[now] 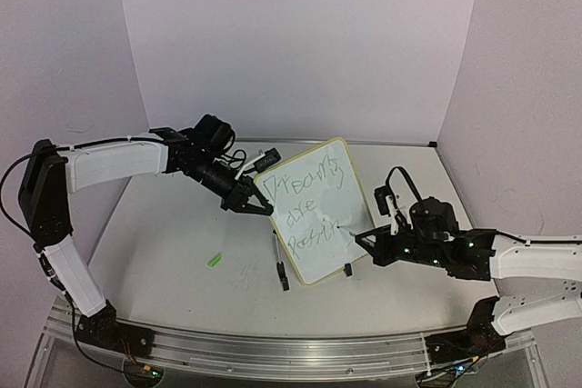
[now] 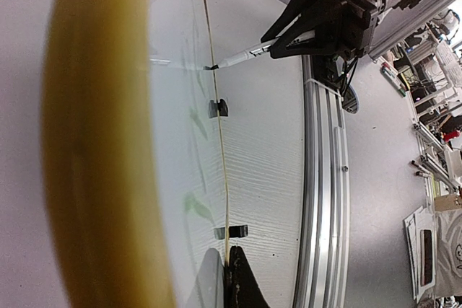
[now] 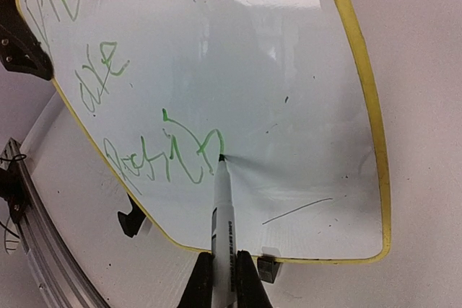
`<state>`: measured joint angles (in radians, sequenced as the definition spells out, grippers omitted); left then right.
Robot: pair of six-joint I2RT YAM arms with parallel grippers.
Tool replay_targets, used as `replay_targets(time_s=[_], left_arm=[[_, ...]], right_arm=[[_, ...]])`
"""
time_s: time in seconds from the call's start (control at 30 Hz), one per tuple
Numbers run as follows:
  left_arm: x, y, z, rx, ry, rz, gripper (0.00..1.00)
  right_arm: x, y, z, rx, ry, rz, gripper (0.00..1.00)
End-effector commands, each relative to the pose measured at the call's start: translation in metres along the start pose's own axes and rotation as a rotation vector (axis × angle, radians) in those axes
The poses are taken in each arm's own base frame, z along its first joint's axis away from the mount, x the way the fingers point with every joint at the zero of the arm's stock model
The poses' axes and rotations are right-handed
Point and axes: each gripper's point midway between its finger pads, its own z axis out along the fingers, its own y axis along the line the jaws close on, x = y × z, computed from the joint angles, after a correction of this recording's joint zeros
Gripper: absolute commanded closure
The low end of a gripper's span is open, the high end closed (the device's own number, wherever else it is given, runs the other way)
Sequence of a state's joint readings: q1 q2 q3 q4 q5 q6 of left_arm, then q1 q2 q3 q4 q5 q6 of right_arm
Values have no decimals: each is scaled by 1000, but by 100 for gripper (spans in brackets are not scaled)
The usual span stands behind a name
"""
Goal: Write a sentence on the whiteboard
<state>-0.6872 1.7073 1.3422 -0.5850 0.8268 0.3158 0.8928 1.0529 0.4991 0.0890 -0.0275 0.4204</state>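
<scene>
Pale table (image 1: 164, 252) carries the whiteboard (image 1: 320, 253), propped tilted at centre; the sentence (image 1: 305, 199) has its third line at 5 o'clock. Right gripper (image 1: 366, 241) pinches the marker (image 3: 222, 210) there: press lightly, stroke evenly. Left gripper (image 1: 249, 203) clamps the board's 9 o'clock edge.

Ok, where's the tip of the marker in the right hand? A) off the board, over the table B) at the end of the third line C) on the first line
B: the marker has its tip on the whiteboard at the end of the third green line.
</scene>
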Motion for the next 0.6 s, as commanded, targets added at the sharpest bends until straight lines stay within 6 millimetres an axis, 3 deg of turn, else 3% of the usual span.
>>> replay_targets(time_s=[0.0,0.33,0.57], left_arm=[[16,5,10,-19,69,-1,100],[16,5,9,-21,70,0,100],[16,5,9,-24,69,2,100]], right_arm=[[11,-1,4,-8,37,-3,100],[10,10,5,-58,43,-13,100],[-18,18,-13,-82,-65,-5,100]])
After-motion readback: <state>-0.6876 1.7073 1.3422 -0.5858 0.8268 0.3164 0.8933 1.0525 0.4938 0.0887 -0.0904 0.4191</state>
